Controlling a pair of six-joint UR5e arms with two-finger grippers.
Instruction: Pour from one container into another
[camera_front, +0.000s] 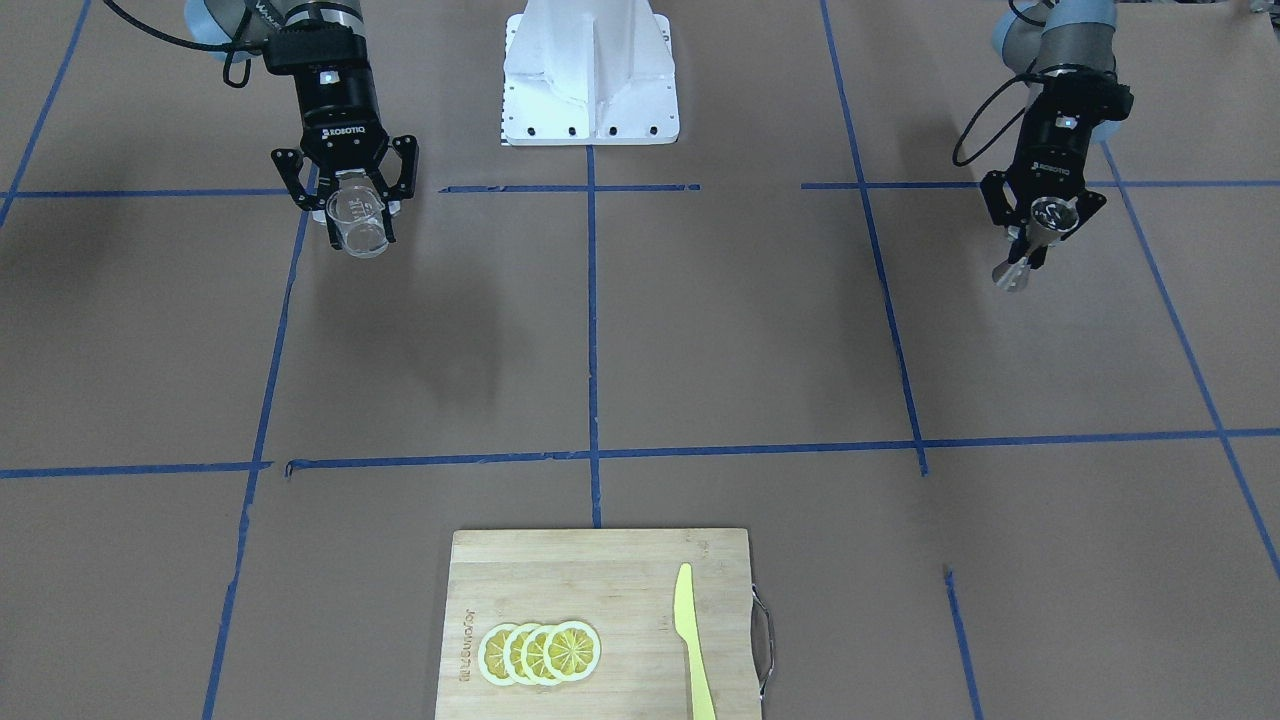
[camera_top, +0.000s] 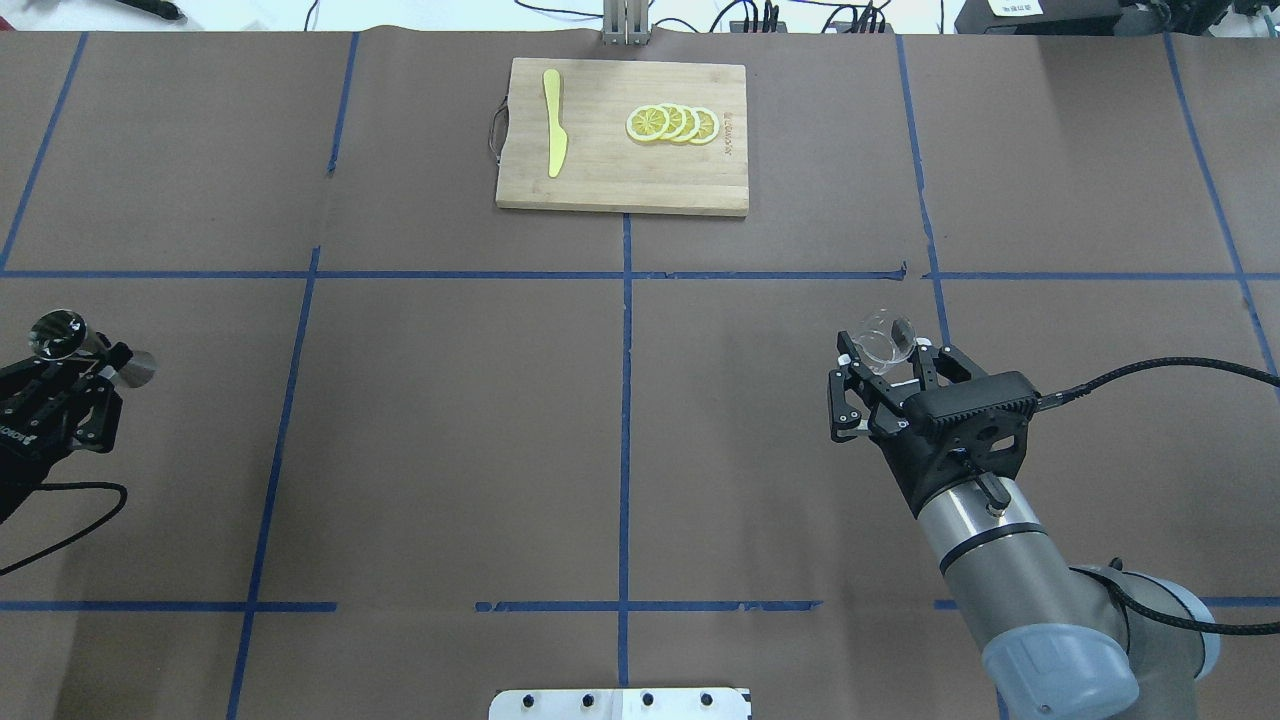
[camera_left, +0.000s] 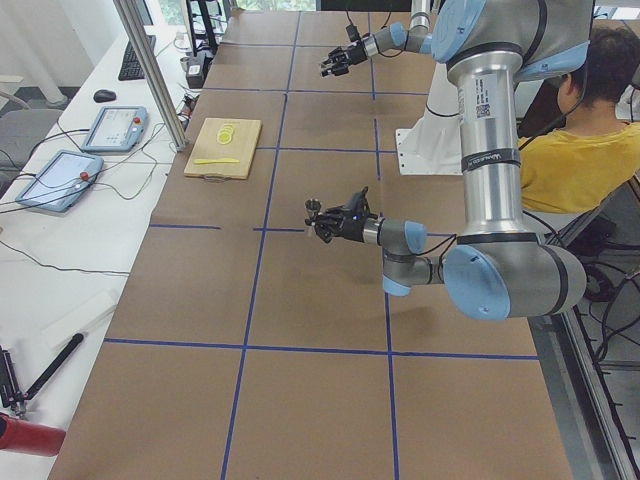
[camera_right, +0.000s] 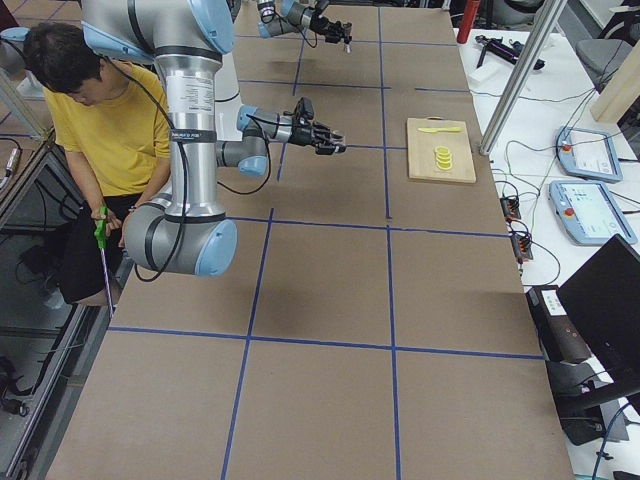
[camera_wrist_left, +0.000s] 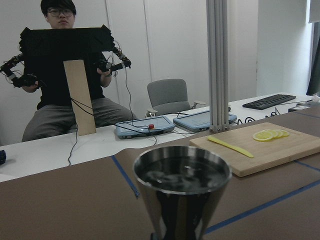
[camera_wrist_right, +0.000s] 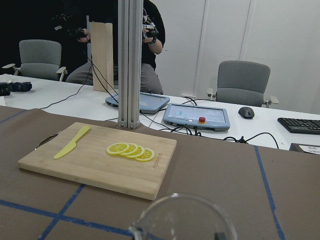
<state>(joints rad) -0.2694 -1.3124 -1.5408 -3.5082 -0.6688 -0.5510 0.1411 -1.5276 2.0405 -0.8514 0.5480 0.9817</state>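
Overhead exterior view, items as listed.

Glass cup (camera_top: 885, 343): small and clear. It is held off the bench (camera_top: 450, 430) by the right end effector (camera_top: 882, 352), whose fingers are clenched on its sides. It is placed nearer the robot than the wooden cutting board (camera_top: 620, 175), off to that board's right and well apart from it. In the right wrist view only the cup's rim is shown, at the bottom edge, with the board beyond it.

Steel jigger (camera_top: 95, 352): two cones joined at a narrow waist. It is grasped near the waist by the left end effector (camera_top: 100, 365) and held above the bench. It is placed far to the board's left, at the view's edge, and also nearer the robot than the board. In the left wrist view its wide mouth is seen upright, with a dark, reflective interior; whether it holds liquid cannot be told.

Cutting board: set at the bench's far edge, middle.
- Four overlapping lemon slices (camera_top: 673, 123) are laid on its right half.
- A yellow plastic knife (camera_top: 553, 135) is laid on its left half, apart from the slices.

Blue tape lines (camera_top: 626, 400): a grid is marked on the brown bench cover, and one line runs from the board's near edge toward the robot.

Person in a yellow shirt (camera_left: 580, 150): seated behind the robot, on the side opposite the board.
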